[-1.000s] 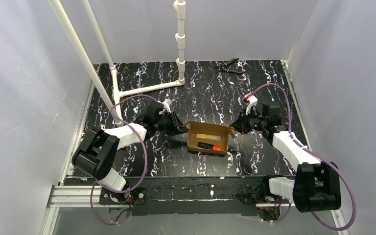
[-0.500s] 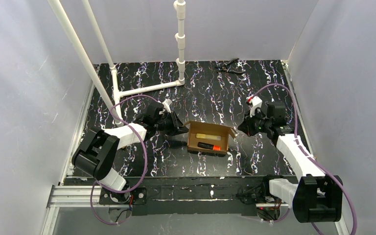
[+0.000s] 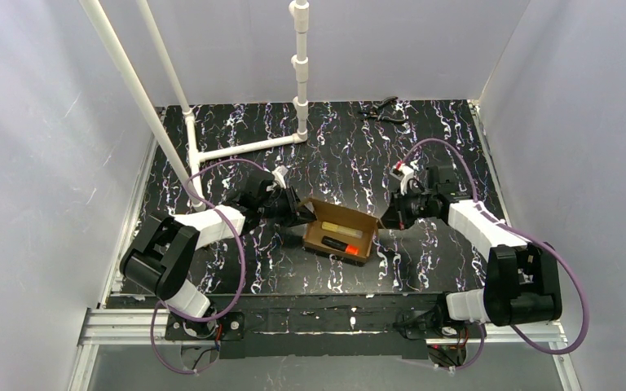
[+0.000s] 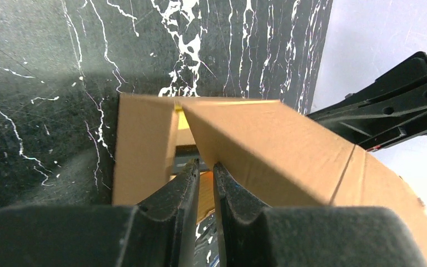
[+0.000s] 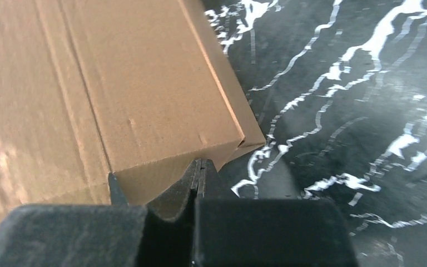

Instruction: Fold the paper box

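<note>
The paper box (image 3: 347, 213) of brown cardboard sits open-topped on the dark marbled table, between my two grippers. Inside it lie a pale yellow stick (image 3: 341, 229) and an orange-tipped black marker (image 3: 340, 244). My left gripper (image 3: 302, 217) is at the box's left end. In the left wrist view its fingers (image 4: 203, 165) stand a narrow gap apart, with nothing between them, beside a cardboard flap (image 4: 267, 144). My right gripper (image 3: 382, 221) is at the right end. Its jaws (image 5: 200, 162) are pressed together with nothing between them, tips against the end wall (image 5: 144, 83).
A white pipe frame (image 3: 244, 147) rises at the back left and centre. Black pliers (image 3: 381, 110) lie near the back wall. Grey walls close in the table on three sides.
My right arm has swung in leftward and its shut tips now touch the box's right end. The box has slid a little to the left and turned slightly. The left gripper kept its place.
</note>
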### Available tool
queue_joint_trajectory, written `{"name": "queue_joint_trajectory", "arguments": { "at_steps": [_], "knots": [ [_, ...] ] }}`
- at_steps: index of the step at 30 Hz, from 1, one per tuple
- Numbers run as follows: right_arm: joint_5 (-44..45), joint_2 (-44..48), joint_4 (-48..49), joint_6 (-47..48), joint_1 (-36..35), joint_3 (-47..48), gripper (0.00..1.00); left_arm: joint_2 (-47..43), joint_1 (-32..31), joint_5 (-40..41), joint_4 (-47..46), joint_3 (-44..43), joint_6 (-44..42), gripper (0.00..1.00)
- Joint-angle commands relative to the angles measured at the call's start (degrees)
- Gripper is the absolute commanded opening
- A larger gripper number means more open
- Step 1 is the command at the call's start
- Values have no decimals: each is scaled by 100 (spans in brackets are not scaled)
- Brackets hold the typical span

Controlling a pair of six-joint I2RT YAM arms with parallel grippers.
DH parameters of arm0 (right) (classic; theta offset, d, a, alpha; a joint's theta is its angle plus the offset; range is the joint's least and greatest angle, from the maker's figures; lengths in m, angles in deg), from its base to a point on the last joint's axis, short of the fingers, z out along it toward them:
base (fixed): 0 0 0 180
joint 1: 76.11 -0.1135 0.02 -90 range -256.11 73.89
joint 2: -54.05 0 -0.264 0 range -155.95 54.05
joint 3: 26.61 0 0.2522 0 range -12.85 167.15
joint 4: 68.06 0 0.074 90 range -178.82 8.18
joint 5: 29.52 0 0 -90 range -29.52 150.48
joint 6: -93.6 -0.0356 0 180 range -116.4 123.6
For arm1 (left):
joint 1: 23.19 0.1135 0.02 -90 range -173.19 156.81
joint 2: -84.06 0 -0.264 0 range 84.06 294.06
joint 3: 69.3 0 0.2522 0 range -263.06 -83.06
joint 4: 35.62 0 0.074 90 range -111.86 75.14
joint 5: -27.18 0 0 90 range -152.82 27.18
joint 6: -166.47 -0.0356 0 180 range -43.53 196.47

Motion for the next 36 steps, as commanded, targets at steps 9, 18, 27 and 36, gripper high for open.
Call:
{"name": "queue_joint_trajectory", "arguments": {
  "at_steps": [9,18,27,36],
  "knots": [
    [-26,-224,-52,-373,-271,408,1,19,-162,-99,-141,-58,23,14],
    [656,540,59,-256,32,194,8,-636,-154,-57,-142,346,13,15],
    [148,923,-1304,2634,274,508,41,-2118,138,17,352,1408,-44,17],
    [-1065,183,-3143,6830,274,864,73,-2846,812,1382,2147,910,-1002,25]
  ]
}}
